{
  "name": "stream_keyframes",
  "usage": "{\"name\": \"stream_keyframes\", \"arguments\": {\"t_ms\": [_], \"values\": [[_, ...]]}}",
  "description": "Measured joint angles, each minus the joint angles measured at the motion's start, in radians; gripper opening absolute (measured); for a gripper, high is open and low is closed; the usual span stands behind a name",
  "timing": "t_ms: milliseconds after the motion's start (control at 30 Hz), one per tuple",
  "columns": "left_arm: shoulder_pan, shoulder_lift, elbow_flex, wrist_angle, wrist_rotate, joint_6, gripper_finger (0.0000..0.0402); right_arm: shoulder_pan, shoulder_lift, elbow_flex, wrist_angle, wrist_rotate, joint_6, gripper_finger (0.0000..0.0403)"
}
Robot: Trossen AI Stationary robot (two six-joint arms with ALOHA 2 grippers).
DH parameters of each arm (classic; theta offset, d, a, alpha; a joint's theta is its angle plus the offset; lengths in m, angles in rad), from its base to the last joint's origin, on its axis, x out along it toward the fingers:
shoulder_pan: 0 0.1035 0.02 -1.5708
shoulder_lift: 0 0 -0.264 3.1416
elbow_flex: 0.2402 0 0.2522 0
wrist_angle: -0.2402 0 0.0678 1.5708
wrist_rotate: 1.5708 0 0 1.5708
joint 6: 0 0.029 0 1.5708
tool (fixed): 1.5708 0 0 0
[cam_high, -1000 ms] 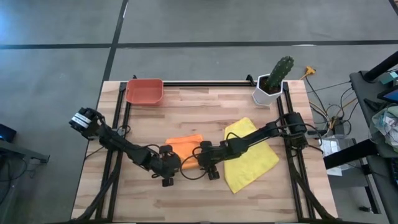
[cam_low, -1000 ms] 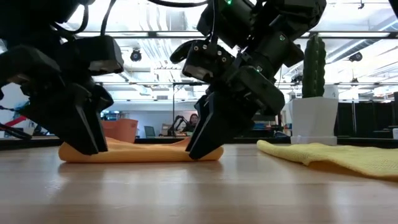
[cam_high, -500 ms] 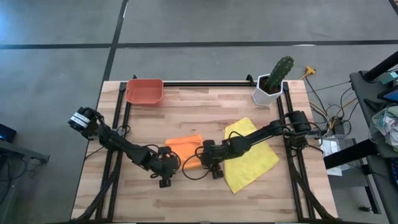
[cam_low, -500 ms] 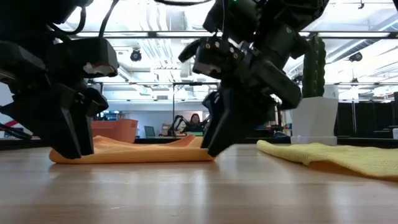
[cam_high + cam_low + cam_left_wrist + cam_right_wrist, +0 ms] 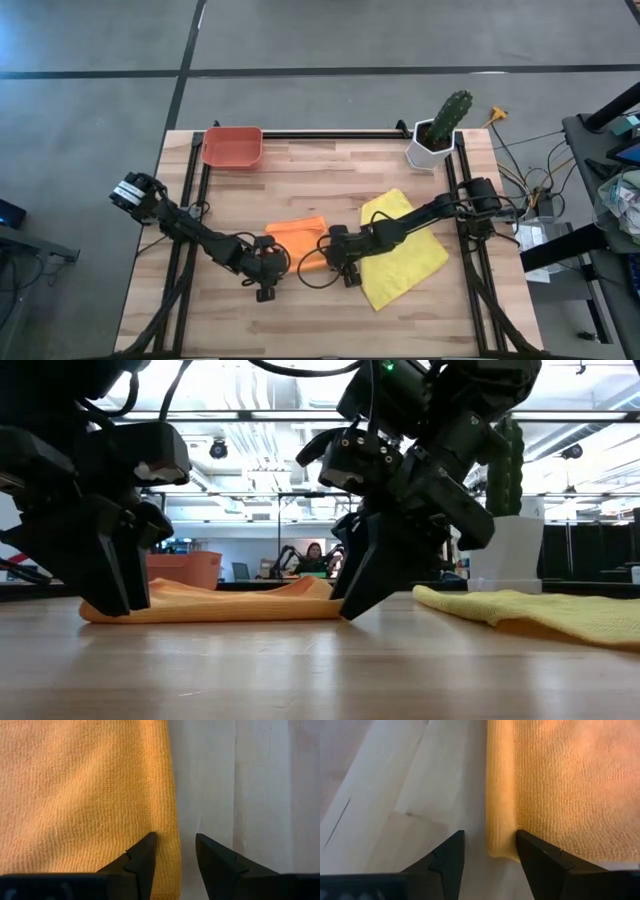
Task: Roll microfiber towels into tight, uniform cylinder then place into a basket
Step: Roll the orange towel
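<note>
Currently the orange towel (image 5: 297,231), folded flat mid-worktop (image 5: 300,310), is being rolled up from its near edge. Your left gripper (image 5: 174,852) and right gripper (image 5: 489,851) are straddling that edge's corners, jaws narrowly parted. Rolling looks barely begun. The yellow towel (image 5: 405,250) and basket (image 5: 232,147) are waiting untouched. No legible writing anywhere.
</note>
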Motion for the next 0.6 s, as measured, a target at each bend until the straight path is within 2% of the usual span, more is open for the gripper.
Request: {"name": "stream_keyframes", "arguments": {"t_ms": [200,400,600], "values": [[0.000,0.004,-0.001,0.028,0.012,-0.008,0.0125,0.000,0.005,-0.002,0.055,0.049,0.034,0.0145],[0.000,0.005,-0.001,0.029,0.038,-0.067,0.0125,0.000,0.033,0.000,0.067,0.050,0.050,0.0107],[-0.003,-0.005,-0.007,-0.026,0.115,-0.083,0.0125,-0.004,0.030,0.001,0.055,-0.070,0.139,0.0034]]}}
